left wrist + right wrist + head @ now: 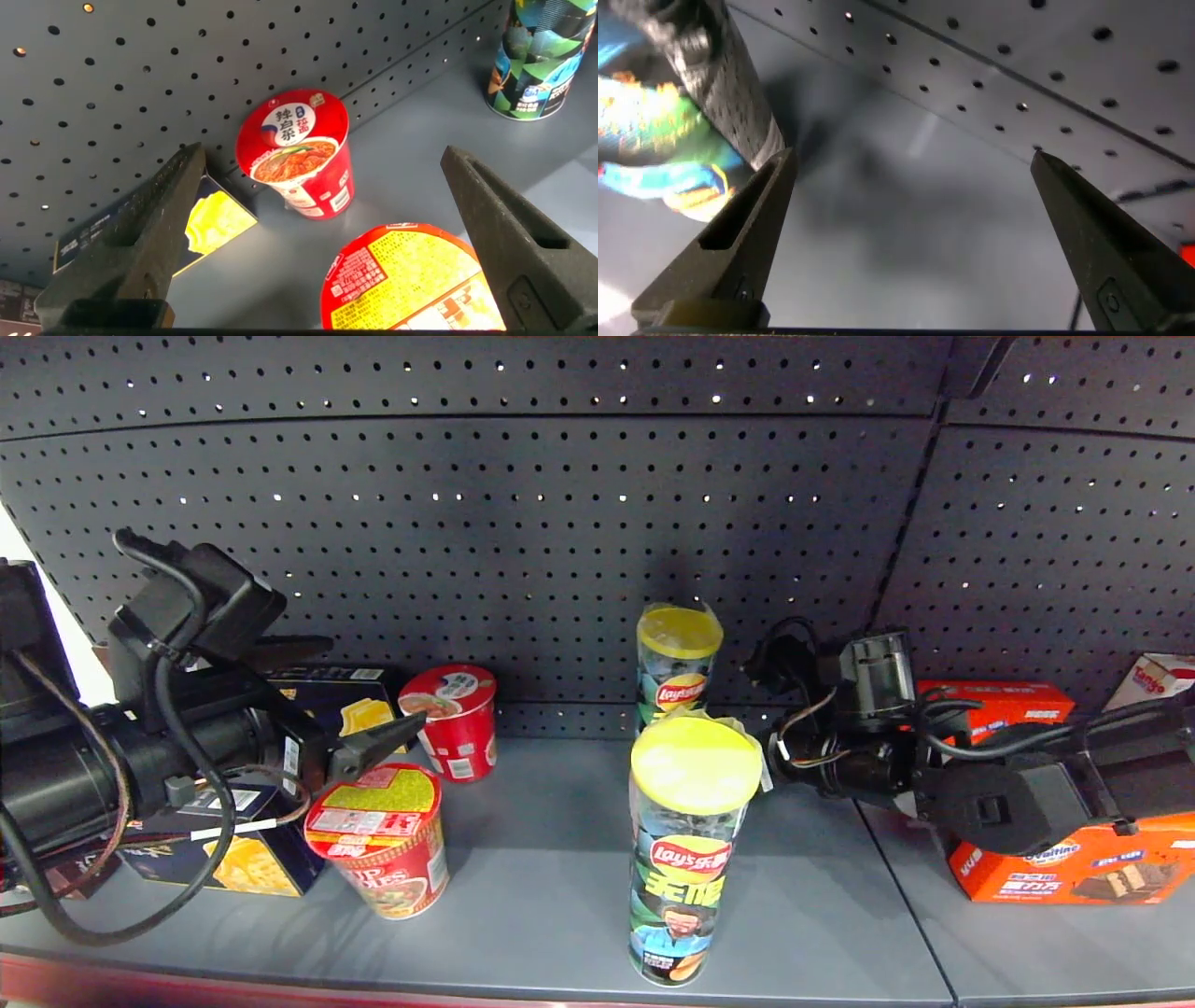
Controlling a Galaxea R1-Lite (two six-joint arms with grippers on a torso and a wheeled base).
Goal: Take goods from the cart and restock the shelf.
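Note:
Two red noodle cups stand on the grey shelf [560, 896]: a front cup [378, 840] [411, 285] and a rear cup [453, 719] [299, 154] near the pegboard. My left gripper [373, 683] [322, 163] hangs open just above the front cup, holding nothing. Two chip cans with yellow lids stand mid-shelf, one at the front [689, 849] and one behind it [677, 663]. My right gripper [770, 751] [906, 233] is open and empty just right of the cans, low over the shelf, partly hidden by the front can's lid. One can [682, 121] stands beside a finger.
Dark blue cracker boxes [252, 859] [345, 705] lie under and behind my left arm. Orange boxes [1074, 873] [999, 700] stand on the right, around my right arm. The pegboard back wall [560, 541] closes the rear. Bare shelf lies between the cups and the cans.

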